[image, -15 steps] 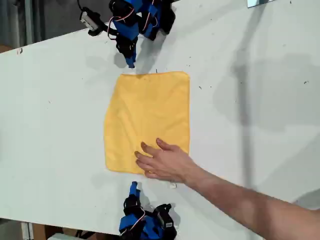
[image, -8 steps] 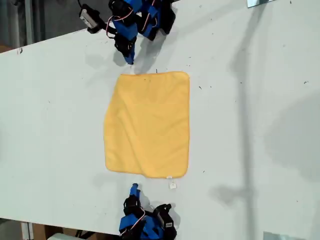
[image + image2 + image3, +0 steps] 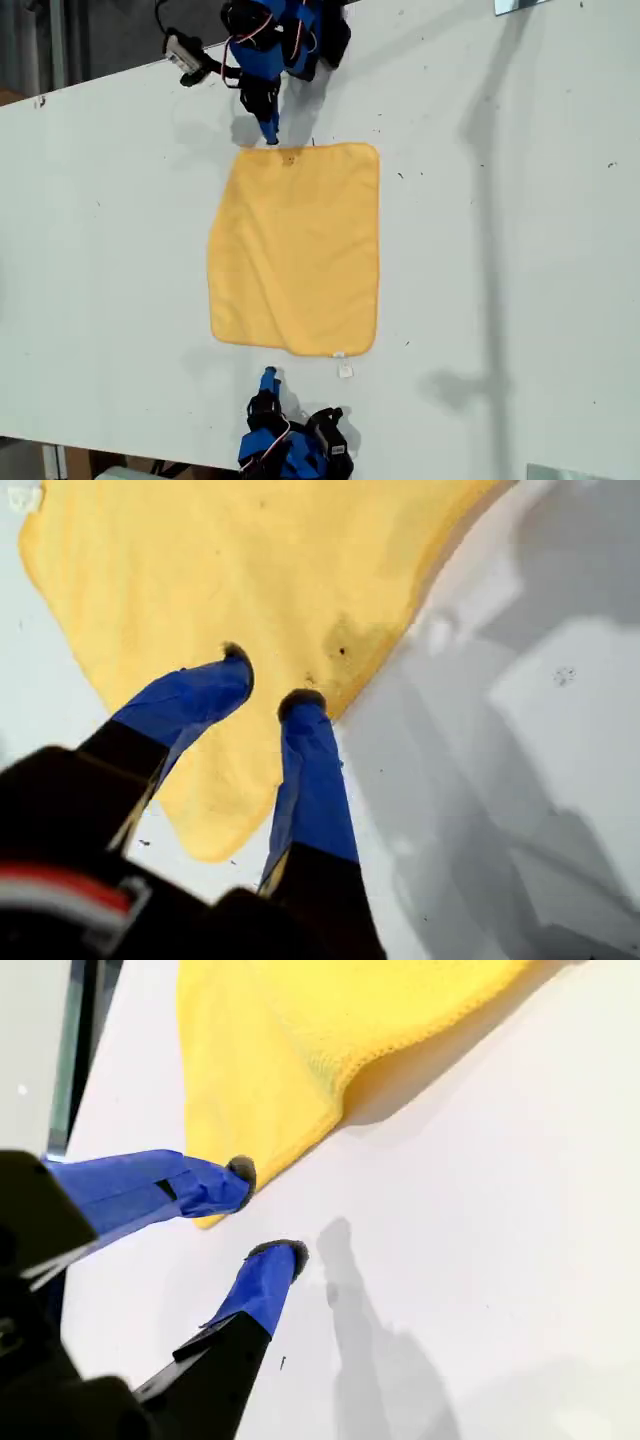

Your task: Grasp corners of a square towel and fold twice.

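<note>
The square towel (image 3: 295,245) lies flat on the white table, yellow-orange and plain. My first gripper (image 3: 270,132) is at the arm at the exterior view's top, right at the towel's far hem. In the first wrist view this gripper (image 3: 268,680) is partly open, its blue fingertips (image 3: 232,670) over the towel (image 3: 200,570) just inside the far hem. My second gripper (image 3: 267,377) is below the towel in the exterior view. In the second wrist view it (image 3: 264,1210) is partly open over bare table, one fingertip (image 3: 240,1170) close by a towel corner (image 3: 207,1218).
A small white tag (image 3: 345,371) lies on the table just off the towel's near hem, beside the second arm's base (image 3: 295,450). The table's edge (image 3: 100,75) runs diagonally at the exterior view's upper left. A long shadow (image 3: 487,220) crosses the table.
A person's hand and forearm that rested on the towel's near edge have left the view. My first gripper has reached down to the towel's far hem. The second arm has not moved.
</note>
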Controlling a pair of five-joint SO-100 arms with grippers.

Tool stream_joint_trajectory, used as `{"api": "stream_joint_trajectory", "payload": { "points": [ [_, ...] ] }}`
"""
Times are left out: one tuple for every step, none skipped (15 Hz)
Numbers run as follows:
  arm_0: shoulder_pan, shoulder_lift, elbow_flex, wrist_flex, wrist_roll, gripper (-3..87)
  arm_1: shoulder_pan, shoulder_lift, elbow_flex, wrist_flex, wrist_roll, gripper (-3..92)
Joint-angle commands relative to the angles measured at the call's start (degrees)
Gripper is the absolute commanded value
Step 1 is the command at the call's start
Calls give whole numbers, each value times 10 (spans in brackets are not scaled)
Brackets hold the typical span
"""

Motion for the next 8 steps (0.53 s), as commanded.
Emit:
{"api": "stream_joint_trajectory", "payload": {
  "points": [
    [7,4,2,1,3,121,-18,2,-31,-4,54,0],
    [7,4,2,1,3,121,-27,2,-27,-4,79,0],
    [0,4,2,1,3,121,-27,2,-25,12,110,8],
    [-8,4,2,1,3,121,-25,2,-24,33,131,29],
    [-11,4,4,-4,27,120,-21,2,-24,48,131,29],
    [2,4,4,-23,61,121,-24,2,-24,52,127,75],
    [58,4,1,-20,-23,120,-42,2,-24,47,131,130],
    [147,4,-2,7,-206,120,-57,2,-22,29,131,130]
  ]
}}
